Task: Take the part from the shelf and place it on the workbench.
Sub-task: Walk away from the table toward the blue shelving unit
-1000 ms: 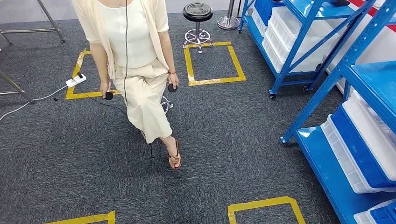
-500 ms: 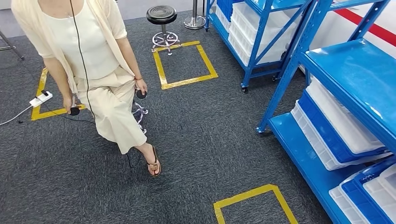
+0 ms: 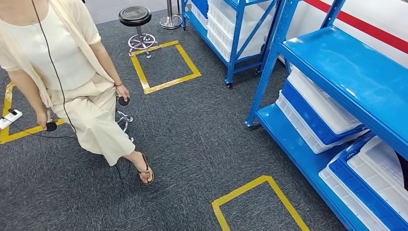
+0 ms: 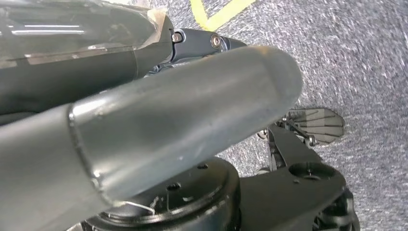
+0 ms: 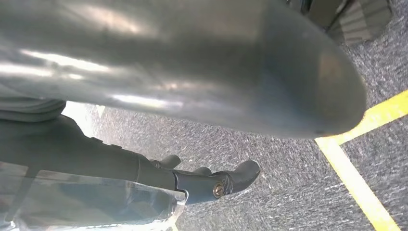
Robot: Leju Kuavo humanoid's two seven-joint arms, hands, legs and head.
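part not made out, presumably in a white-and-blue bin [image 3: 317, 103] on the blue shelf [image 3: 337, 62].

head view: swung right within the last second, bringing the shelf nearer; approach judged under way. bins cut off at the frame edge.

left wrist view: left hand [image 4: 183, 120] hanging over carpet, thumb masking fingers; grip impossible to tell.

right wrist view: right hand [image 5: 192, 96] hanging, thumb and fingers apart, holding nothing.

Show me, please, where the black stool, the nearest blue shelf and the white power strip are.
black stool [image 3: 134, 15]: head view, on its round seat.
nearest blue shelf [image 3: 344, 72]: head view, on its bare top board.
white power strip [image 3: 9, 119]: head view, on its body.
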